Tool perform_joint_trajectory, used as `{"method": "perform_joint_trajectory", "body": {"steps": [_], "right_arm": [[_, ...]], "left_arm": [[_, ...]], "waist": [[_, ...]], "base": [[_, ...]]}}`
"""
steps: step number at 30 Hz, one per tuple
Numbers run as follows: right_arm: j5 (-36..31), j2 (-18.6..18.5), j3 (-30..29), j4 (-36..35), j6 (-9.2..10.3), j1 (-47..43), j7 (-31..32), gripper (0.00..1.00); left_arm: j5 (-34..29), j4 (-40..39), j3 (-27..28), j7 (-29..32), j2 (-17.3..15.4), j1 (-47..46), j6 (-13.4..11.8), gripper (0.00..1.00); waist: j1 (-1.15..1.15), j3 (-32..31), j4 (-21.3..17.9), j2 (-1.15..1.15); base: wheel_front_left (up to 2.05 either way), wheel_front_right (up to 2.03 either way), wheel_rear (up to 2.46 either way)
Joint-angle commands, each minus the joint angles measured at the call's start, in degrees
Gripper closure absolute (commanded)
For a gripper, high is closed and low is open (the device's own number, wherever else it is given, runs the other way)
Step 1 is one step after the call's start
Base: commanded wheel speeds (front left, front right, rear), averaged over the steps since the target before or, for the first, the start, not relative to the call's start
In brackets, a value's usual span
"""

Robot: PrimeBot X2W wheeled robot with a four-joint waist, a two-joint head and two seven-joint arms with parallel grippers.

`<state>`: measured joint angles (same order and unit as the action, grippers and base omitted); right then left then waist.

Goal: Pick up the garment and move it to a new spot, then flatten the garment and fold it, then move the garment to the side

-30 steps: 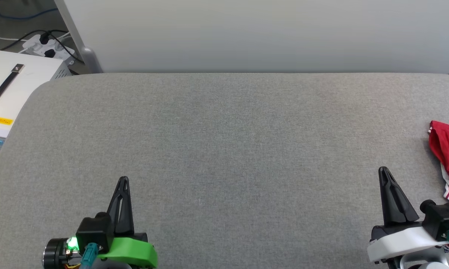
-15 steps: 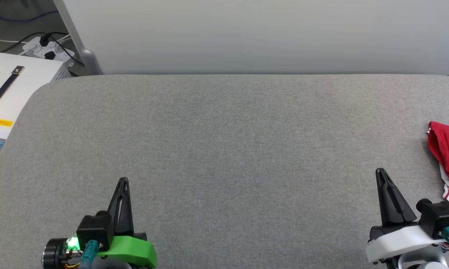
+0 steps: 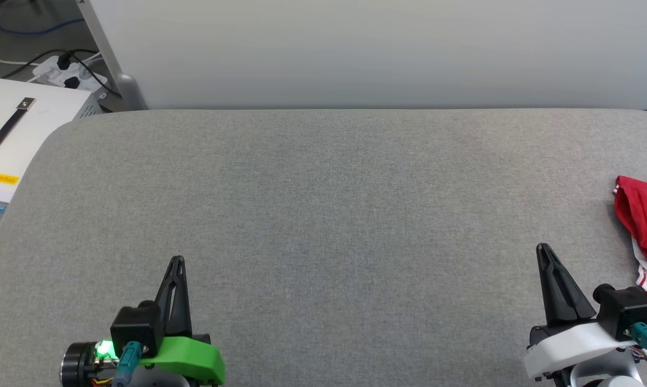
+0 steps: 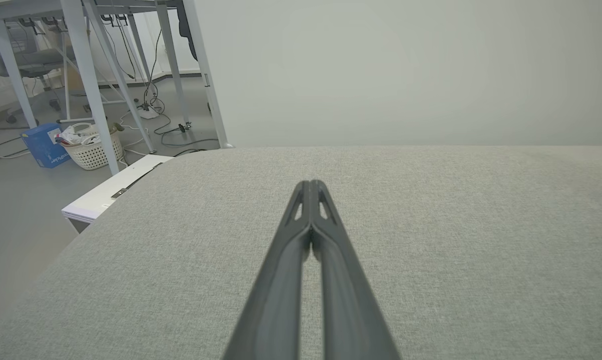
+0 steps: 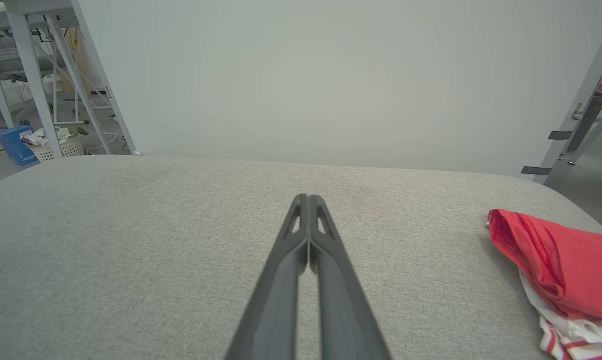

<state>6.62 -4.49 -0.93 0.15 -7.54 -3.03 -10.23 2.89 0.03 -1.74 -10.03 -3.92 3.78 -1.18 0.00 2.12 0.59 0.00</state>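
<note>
Head view: one red T-shirt (image 3: 643, 215) lies folded at the counter's (image 3: 323, 204) right edge, just right of the right pincer (image 3: 542, 248) and well apart from the left pincer (image 3: 178, 260). Both pincers are pressed closed and empty.

Left wrist view: the closed fingers point across the counter.

Right wrist view: the T-shirt lies to the fingers' right, its length seemingly running near to far. The right arm is nearer.

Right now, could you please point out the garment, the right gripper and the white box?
garment (image 3: 643, 215), head view, on its red fabric.
right gripper (image 3: 542, 249), head view, at its shut fingertips.
white box (image 3: 46, 123), head view, on its bare top.
</note>
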Motion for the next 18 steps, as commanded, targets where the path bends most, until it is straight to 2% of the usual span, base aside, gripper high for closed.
{"method": "perform_joint_trajectory", "body": {"steps": [1,18], "right_arm": [[-0.6,0.1,0.2,-0.1,0.02,0.9,0.4,1.0],[-1.8,0.4,0.3,-0.1,0.02,1.3,2.3,1.0]], "left_arm": [[-0.6,0.0,0.1,0.3,0.3,-1.1,0.4,1.0],[-1.0,0.0,0.5,2.2,0.4,-1.6,0.5,1.0]], "waist": [[0.0,0.0,0.0,0.0],[0.0,-0.5,-0.1,0.0]], "base": [[0.0,0.0,0.0],[0.0,0.0,0.0]]}}
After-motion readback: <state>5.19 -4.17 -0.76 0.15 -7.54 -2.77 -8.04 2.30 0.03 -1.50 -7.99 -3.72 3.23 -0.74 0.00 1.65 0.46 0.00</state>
